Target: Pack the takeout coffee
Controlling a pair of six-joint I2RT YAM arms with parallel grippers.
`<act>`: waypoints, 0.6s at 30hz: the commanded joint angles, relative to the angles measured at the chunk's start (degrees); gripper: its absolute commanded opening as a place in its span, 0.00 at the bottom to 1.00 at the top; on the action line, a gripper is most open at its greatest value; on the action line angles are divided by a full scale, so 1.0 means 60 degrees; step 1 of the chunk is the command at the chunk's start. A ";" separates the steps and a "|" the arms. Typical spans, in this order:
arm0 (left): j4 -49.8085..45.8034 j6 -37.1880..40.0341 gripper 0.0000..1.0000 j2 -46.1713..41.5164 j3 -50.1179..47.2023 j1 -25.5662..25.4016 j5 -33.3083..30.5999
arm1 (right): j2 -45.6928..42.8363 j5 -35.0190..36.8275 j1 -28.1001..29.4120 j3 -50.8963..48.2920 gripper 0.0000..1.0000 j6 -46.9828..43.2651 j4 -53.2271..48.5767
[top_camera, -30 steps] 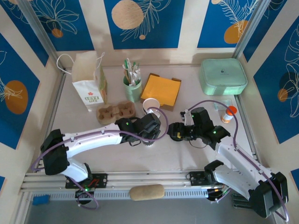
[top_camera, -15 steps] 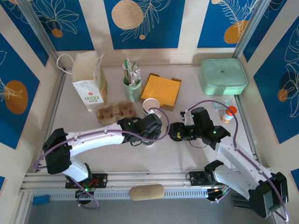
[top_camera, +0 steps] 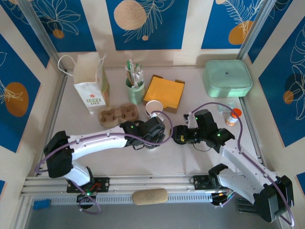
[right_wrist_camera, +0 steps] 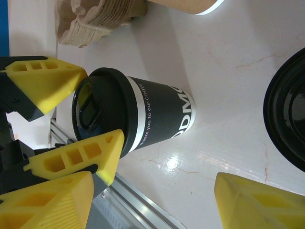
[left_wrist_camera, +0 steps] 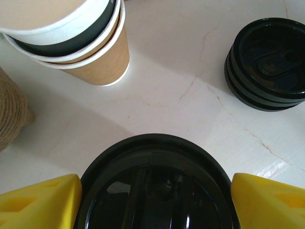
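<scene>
On the table [top_camera: 190, 157], take the brown pulp cup carrier [top_camera: 118, 114] as your landmark. You have two arms, the left arm [top_camera: 95, 140] reaching in just in front of the carrier and the right arm [top_camera: 243, 162] in front and well to its right. One mint-green lidded box [top_camera: 228, 78] sits far to the carrier's right and behind it. One white paper bag [top_camera: 90, 83] stands just behind the carrier to the left. One stack of orange napkins [top_camera: 164, 91] lies behind it to the right. One mint-green cup of utensils [top_camera: 135, 90] stands just behind it.

Just right of the carrier you have one nested stack of kraft cups [left_wrist_camera: 90, 57]. I can't tell you how many are nested. You have one takeout coffee [right_wrist_camera: 157, 112], dark-walled with a white band and a black lid on, in front of the carrier and to its right. One short stack of black lids [left_wrist_camera: 267, 62] lies farther right, and one orange-capped bottle [top_camera: 233, 116] stands far right.

Your coffee stands upright on its base, long axis vertical, lid facing straight up.

The left gripper [left_wrist_camera: 156, 179] comes down over it, with one yellow finger on each side of the lid. Whether they press on it or only flank it, you can't tell. The right gripper [right_wrist_camera: 153, 175] stands spread wide with nothing in it, just right of the coffee.
</scene>
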 commanded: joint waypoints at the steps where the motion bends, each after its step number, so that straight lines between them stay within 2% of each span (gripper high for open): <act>1: -0.0050 -0.0035 0.85 0.0034 -0.0004 -0.0092 0.0038 | 0.0058 -0.0255 -0.0055 0.0183 0.69 -0.0185 0.0031; 13: -0.0101 0.0037 1.00 -0.0638 0.0789 -0.0008 0.0410 | 0.0193 -0.0277 -0.0067 0.0523 0.71 -0.0416 -0.0340; 18: -0.0387 -0.0019 0.99 -0.1336 0.0893 0.0228 0.0602 | 0.0595 -0.0231 0.0037 0.0930 0.71 -0.0681 -0.0794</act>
